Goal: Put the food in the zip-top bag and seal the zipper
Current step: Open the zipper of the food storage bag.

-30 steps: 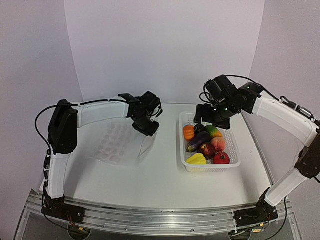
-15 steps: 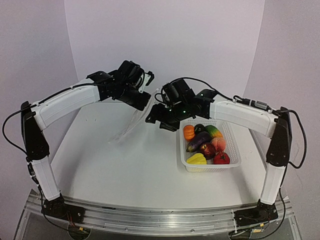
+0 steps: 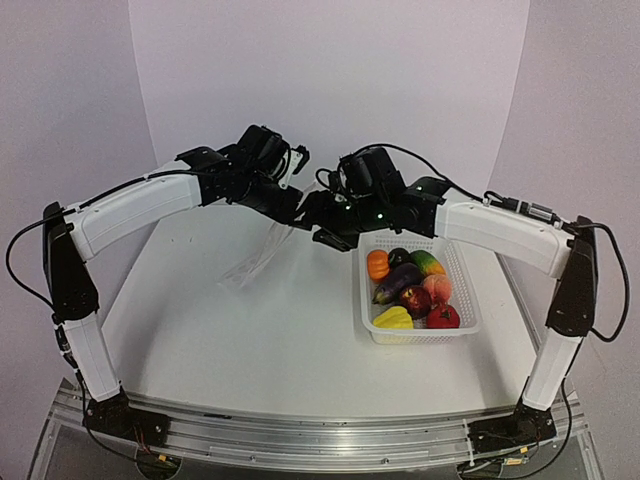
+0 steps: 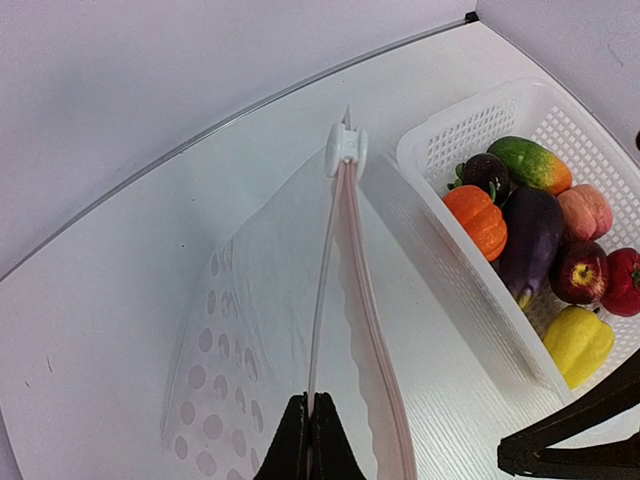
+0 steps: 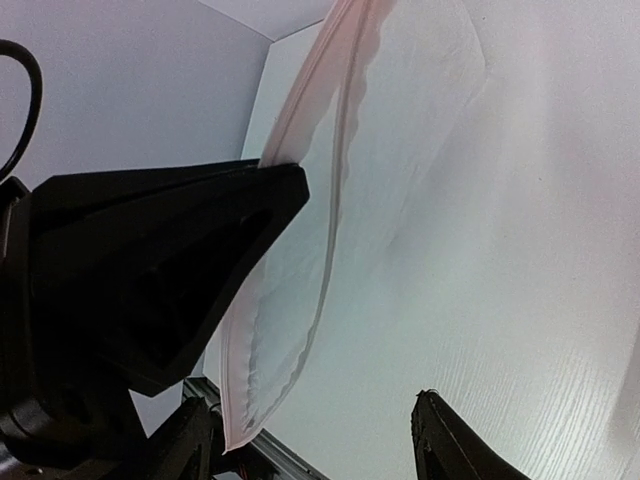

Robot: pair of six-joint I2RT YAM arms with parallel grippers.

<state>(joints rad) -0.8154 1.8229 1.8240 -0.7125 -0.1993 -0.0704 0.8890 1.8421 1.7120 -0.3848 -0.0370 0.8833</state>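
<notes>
My left gripper (image 3: 289, 210) (image 4: 310, 440) is shut on one lip of the zipper (image 4: 322, 290) and holds the zip-top bag (image 3: 252, 265) (image 4: 215, 345) up off the table. The bag's mouth gapes, with a white slider (image 4: 345, 150) at its far end. My right gripper (image 3: 318, 228) (image 5: 320, 445) is open just right of the bag. The loose lip (image 5: 300, 330) hangs near its left finger (image 5: 185, 445), ungripped. The food lies in the basket (image 3: 363, 292): pumpkin (image 3: 377, 265) (image 4: 478, 215), eggplant (image 3: 397, 283), pepper (image 3: 392, 318), apple (image 3: 443, 316), peach (image 3: 436, 288), mango (image 3: 427, 262).
The white perforated basket (image 4: 470, 290) stands on the right half of the table, close beside the hanging bag. Both arms meet above the back centre of the table. The white backdrop wall rises right behind them.
The left arm lifted the bag from the table up toward the back centre. The right arm swung from over the basket to the bag's open mouth, and its jaws narrowed a little.
</notes>
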